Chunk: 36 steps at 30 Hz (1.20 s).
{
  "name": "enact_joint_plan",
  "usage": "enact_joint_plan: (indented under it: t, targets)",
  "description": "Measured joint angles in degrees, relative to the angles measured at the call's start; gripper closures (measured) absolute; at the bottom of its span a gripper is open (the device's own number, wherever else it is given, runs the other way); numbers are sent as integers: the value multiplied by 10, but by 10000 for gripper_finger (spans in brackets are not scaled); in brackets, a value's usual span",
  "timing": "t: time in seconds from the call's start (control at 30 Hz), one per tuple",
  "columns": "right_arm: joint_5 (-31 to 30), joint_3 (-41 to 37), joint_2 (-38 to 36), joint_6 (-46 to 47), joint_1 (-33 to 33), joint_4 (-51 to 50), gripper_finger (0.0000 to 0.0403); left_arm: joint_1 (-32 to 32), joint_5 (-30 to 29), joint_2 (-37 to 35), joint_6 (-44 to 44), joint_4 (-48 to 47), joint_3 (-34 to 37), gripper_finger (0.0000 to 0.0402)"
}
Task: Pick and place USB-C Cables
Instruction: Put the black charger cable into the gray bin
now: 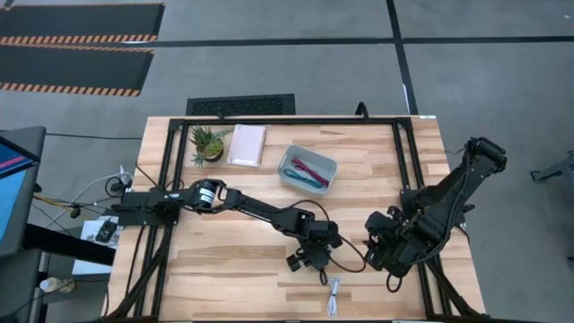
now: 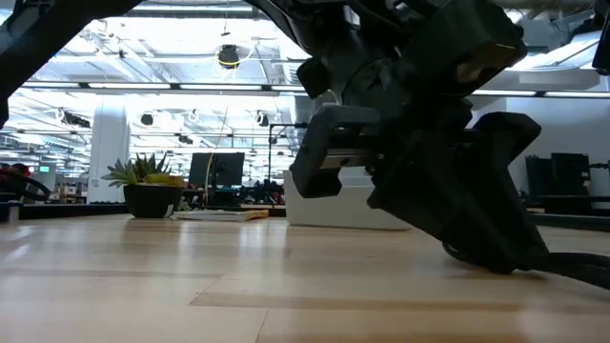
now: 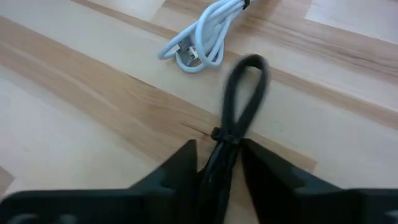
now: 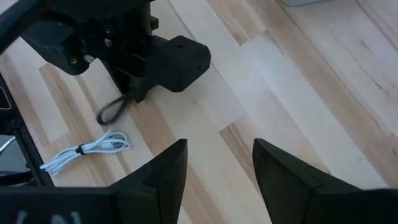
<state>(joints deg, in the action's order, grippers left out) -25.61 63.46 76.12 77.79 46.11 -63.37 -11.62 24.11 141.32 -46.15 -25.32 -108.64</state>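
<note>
Free room and obstacles on the table (image 1: 224,269). The middle of the front half is occupied by the left gripper (image 1: 309,258), closing on the black cable (image 3: 239,99), with the right gripper (image 1: 377,247) near it, fingers parted. The white cable (image 1: 334,294) is found just beside them at the front edge. At the back, passage is narrowed by the clear tray (image 1: 308,170), the notebook (image 1: 247,144) and the plant (image 1: 208,143). Bare wood is left open at the front left and between tray and grippers.

Pale wood table (image 1: 233,260) (smooth, visible grain); matt black cable (image 3: 239,99)
</note>
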Motion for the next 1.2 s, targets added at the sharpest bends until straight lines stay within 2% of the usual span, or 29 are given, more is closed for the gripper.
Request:
enact_joint_plan:
  t: [0.13,0.23,0.5,0.83,0.93,1.2]
  targets:
    - [0,0,0,2,0,0,198,1,-3,0,-2,-4,1,363]
    - [0,0,0,2,0,0,198,0,-14,0,-1,-4,1,390]
    - [-30,0,0,2,0,0,198,1,-44,-15,54,-19,2,391]
    - [-34,0,0,-1,0,0,198,13,-110,-94,79,-160,6,401]
    - [-34,0,0,-2,0,0,198,18,-111,-113,84,-210,5,400]
    - [-34,0,0,-2,0,-1,198,35,-149,-188,100,-283,5,400]
